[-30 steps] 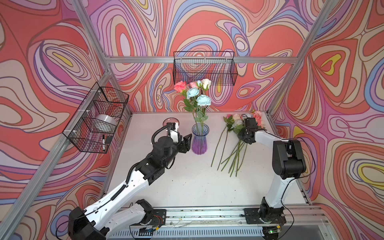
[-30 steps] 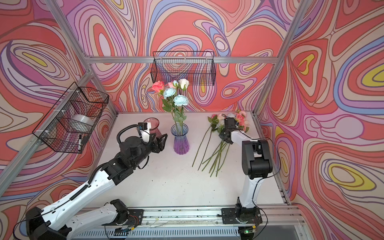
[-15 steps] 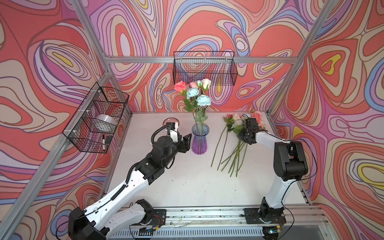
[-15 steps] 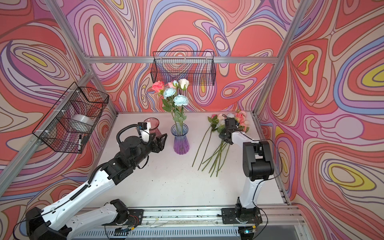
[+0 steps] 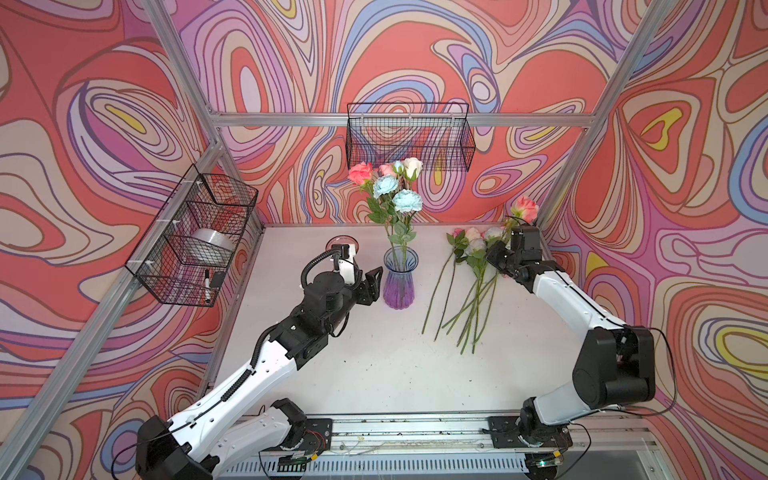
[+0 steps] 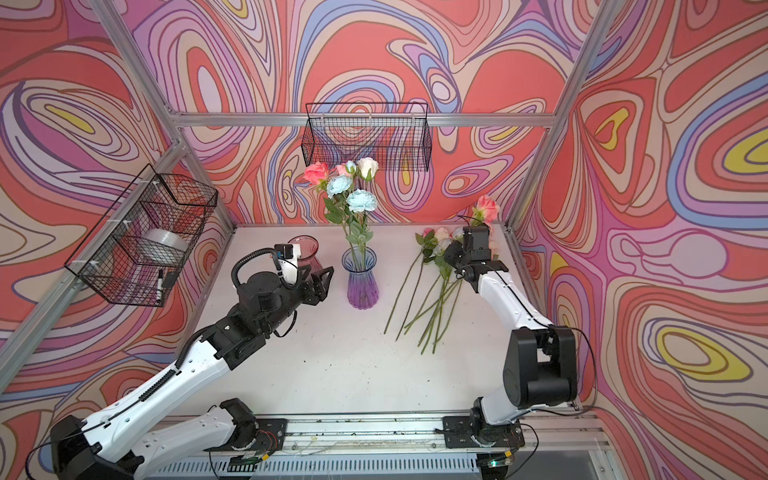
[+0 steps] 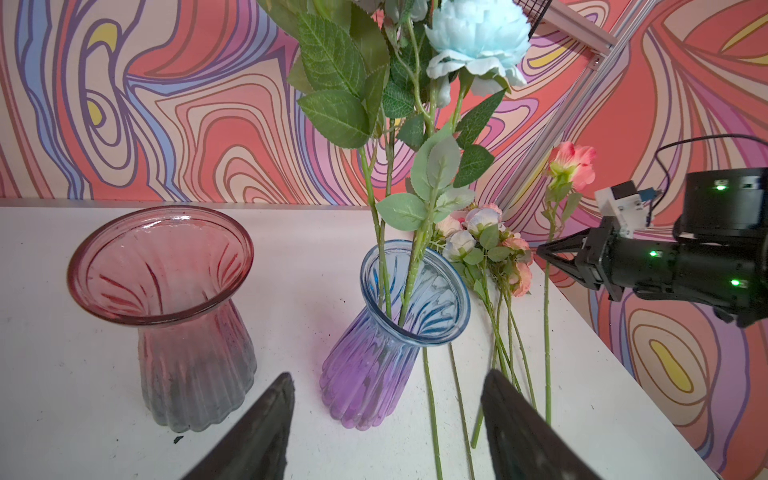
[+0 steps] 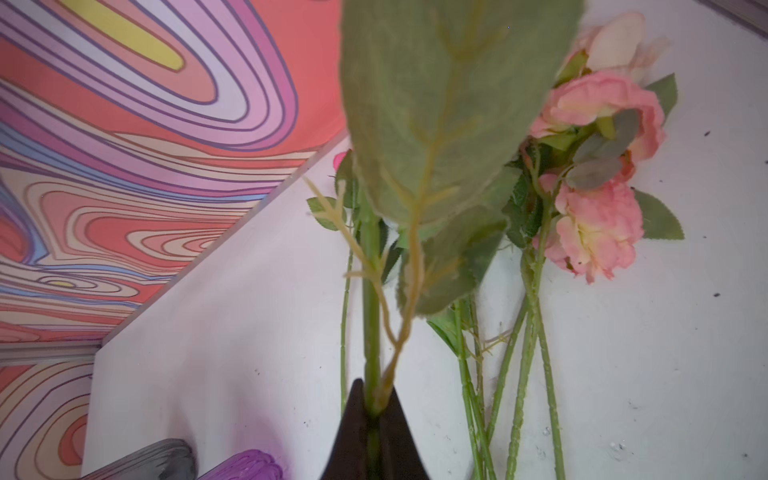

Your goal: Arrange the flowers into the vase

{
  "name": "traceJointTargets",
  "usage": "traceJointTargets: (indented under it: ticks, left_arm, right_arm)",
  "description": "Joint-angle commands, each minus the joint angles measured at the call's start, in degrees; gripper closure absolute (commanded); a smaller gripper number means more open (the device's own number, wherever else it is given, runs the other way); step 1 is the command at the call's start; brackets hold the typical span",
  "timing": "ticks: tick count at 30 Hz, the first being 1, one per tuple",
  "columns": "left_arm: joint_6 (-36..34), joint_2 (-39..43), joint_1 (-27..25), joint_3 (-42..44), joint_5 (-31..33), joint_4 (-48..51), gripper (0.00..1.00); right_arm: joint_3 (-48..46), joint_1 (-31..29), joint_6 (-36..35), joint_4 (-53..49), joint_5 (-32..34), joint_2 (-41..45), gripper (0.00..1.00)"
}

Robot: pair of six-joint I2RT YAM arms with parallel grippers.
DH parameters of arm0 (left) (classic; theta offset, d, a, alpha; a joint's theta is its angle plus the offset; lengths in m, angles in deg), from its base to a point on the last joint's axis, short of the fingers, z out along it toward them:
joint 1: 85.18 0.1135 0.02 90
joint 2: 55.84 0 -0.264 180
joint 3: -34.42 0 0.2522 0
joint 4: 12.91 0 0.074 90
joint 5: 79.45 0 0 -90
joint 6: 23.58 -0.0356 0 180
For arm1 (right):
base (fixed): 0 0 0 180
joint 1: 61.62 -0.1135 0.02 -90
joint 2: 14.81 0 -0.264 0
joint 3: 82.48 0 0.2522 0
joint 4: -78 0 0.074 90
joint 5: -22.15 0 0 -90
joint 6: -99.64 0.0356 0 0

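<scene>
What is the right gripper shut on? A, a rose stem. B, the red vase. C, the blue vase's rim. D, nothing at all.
A: in the right wrist view the right gripper is pinched shut on a rose stem, and in a top view its pink head stands lifted above that gripper.

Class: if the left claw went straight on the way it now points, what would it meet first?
Most likely the lower body of the blue-purple vase, which the open left claw frames in its wrist view; nothing seems to lie between.
</scene>
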Motion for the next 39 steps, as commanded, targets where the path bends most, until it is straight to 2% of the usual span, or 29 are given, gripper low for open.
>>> traceJointTargets:
  ticks: [1, 6, 10, 14, 20, 27, 39]
  left_arm:
    - [-0.3, 1.6, 1.0, -1.5, 0.2, -0.5, 0.28]
    - [-2.4, 2.8, 2.2, -1.1, 0.8, -1.5, 0.27]
    - [-1.3, 2.7, 4.1, -0.9, -0.6, -2.1, 0.26]
    - [0.5, 1.9, 5.9, -1.1, -3.3, -2.1, 0.27]
    - [0.9, -0.3, 6.0, -2.0, -3.4, -0.3, 0.28]
    - [1.8, -2.0, 6.0, -2.9, -4.6, 0.6, 0.28]
    - [1.7, -0.7, 6.0, -2.9, -4.4, 0.7, 0.28]
  right_arm:
    - [-0.6, -2.0, -2.1, 2.3, -1.9, 4.9, 1.0]
    - [-0.1, -5.6, -4.0, 2.3, -0.5, 8.9, 1.0]
    - [-1.7, -8.7, -5.5, 2.6, 1.4, 11.2, 1.0]
    - [-3.0, -9.3, -6.5, 1.8, 1.7, 13.4, 1.0]
    - [-4.7, -9.6, -6.7, 1.8, 2.5, 16.8, 1.0]
    - [-5.5, -12.1, -7.8, 6.0, 2.9, 16.3, 1.0]
    - [3.2, -14.7, -10.7, 5.5, 5.7, 15.9, 1.0]
